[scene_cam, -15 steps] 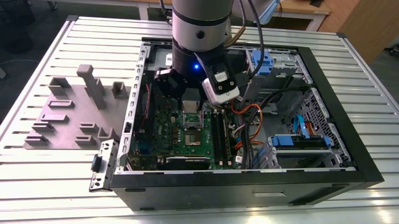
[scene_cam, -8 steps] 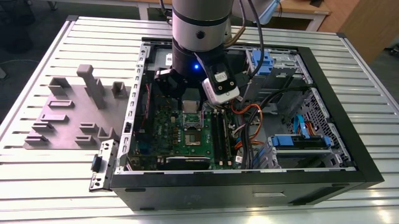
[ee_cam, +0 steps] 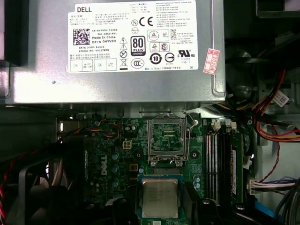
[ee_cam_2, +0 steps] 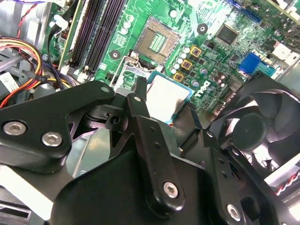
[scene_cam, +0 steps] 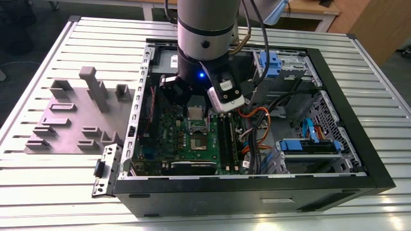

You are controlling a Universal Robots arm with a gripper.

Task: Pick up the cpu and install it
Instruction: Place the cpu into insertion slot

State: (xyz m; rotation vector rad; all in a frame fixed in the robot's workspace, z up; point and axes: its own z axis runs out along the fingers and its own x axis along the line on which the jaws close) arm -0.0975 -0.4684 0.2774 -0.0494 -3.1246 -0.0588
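The cpu (ee_cam: 160, 198) is a small silvery square with a blue rim, and my gripper (ee_cam: 160, 208) is shut on it, one black finger (ee_cam: 123, 206) on each side. In the second wrist view the cpu (ee_cam_2: 168, 96) sits between the fingertips (ee_cam_2: 138, 101) of the gripper (ee_cam_2: 166, 107), hanging above the green motherboard (ee_cam_2: 220, 61). The open socket (ee_cam: 165, 139), with its silver frame, lies a short way off from the chip, as does the socket (ee_cam_2: 157, 40) in the second wrist view. From outside, the gripper (scene_cam: 194, 115) hangs low inside the computer case over the motherboard (scene_cam: 186, 144).
A large grey box with a white label (ee_cam: 117, 51) borders the socket. Black memory slots (ee_cam: 218, 159) and coloured cables (ee_cam: 276, 122) run alongside, and a black fan (ee_cam_2: 262, 126) is close to the fingers. The case wall (scene_cam: 347, 96) rings the board. A grey fixture block (scene_cam: 70, 120) lies at the exterior view's left.
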